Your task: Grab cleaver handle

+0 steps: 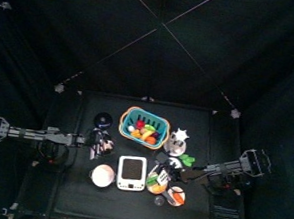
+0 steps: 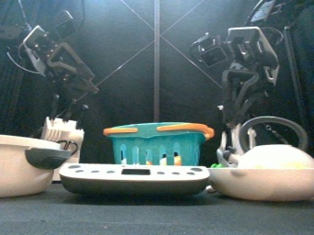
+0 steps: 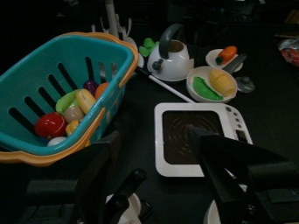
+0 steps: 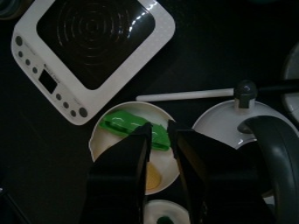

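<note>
I cannot make out the cleaver in any view. A thin white rod (image 3: 173, 88) (image 4: 193, 91) lies between the white toy cooker and the white kettle (image 3: 170, 59); whether it belongs to the cleaver I cannot tell. My right gripper (image 4: 162, 136) (image 1: 190, 167) hangs open over a small bowl (image 4: 131, 144) of green and yellow toy food, beside the kettle (image 4: 239, 122). My left gripper (image 3: 163, 144) (image 1: 98, 148) stands wide open and empty over the table's left side, by the teal basket (image 3: 59, 79).
The teal basket (image 1: 145, 126) of toy fruit sits at the back middle. The toy cooker lies in front, with a white bowl (image 1: 104, 176) on its left. The kettle (image 2: 276, 170) and small dishes crowd the right front. Black curtains close in all sides.
</note>
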